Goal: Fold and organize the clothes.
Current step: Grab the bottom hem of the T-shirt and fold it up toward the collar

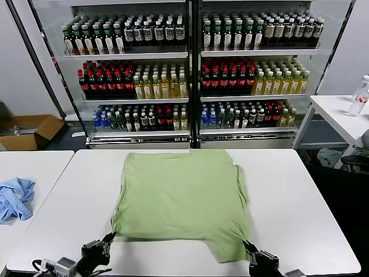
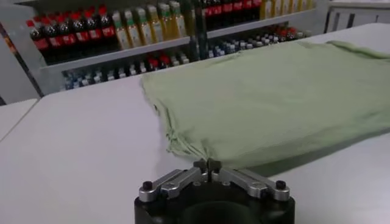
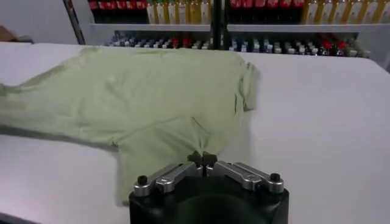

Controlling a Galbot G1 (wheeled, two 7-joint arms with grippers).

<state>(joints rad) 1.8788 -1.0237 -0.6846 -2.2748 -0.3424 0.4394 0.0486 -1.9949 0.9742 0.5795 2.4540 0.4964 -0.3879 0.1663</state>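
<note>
The clothes, a single light green shirt (image 1: 181,196), lie spread on the white table (image 1: 300,213) with the near edge lifted off it by both grippers, back side up, with one sleeve hanging toward the near right. My left gripper (image 1: 109,237) is at the shirt's near left corner. In the left wrist view this gripper (image 2: 207,165) is shut, pinching the bunched edge of the shirt (image 2: 274,91). At the near right corner sits my right gripper (image 1: 248,247). The right wrist view shows it (image 3: 202,159) shut on a puckered fold of the shirt (image 3: 152,91). No collar, buttons or print are showing.
A light blue cloth (image 1: 15,197) lies on a second table at the left. Behind the table stands a glass-door cooler full of bottles (image 1: 190,69). A cardboard box (image 1: 29,130) is on the floor at the back left. Another table with a bottle (image 1: 358,97) is at the right.
</note>
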